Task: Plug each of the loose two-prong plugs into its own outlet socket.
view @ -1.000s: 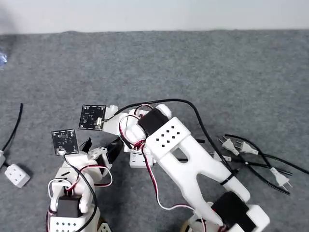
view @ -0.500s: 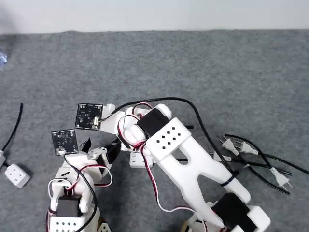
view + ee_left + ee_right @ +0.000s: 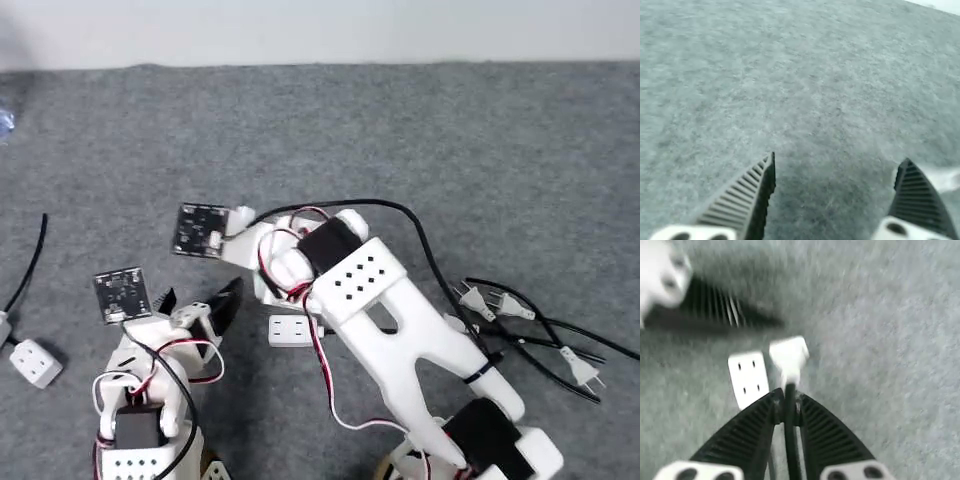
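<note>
two sockets: the middle socket (image 3: 293,331), and a second socket (image 3: 33,362) well left of it. four loose plugs (image 3: 470,297) lie right of it. your right gripper (image 3: 786,397) clamps a fifth plug (image 3: 789,356) just beside it; your left gripper (image 3: 837,165) gapes wide.
</note>
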Motion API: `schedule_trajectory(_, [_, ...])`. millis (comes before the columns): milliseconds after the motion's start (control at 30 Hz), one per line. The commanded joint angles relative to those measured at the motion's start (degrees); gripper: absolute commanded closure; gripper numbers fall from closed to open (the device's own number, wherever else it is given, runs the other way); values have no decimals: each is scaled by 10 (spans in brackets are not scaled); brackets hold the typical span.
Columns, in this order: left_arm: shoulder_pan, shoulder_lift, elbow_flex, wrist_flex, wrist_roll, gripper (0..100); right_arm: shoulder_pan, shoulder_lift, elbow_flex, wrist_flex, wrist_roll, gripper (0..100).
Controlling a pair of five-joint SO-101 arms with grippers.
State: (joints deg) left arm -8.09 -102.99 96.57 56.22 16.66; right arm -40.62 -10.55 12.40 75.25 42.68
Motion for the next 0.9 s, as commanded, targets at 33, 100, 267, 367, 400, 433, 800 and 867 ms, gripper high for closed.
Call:
schedule_trajectory(33, [-13,-4,-4,-8,4,641,39,-24,58,-43,24,989])
schedule_trajectory(100, [-13,-4,-4,-8,4,641,60,-23,97,-76,36,989])
schedule_trajectory(267, [-13,-4,-2,-6,4,641,136,-22,190,-160,80,989])
schedule_trajectory(367, [-13,-4,-2,-6,4,641,183,-22,220,-172,116,989])
schedule_trajectory(400, [-13,-4,-2,-6,4,641,195,-22,226,-172,123,983])
schedule_trajectory(433, [-13,-4,-2,-6,4,641,202,-22,230,-170,125,983])
schedule_trajectory(800, [-16,-4,-2,-5,4,641,122,-22,217,-148,124,615])
schedule_trajectory(867, [-16,-4,-2,-5,4,641,106,-18,201,-147,124,637])
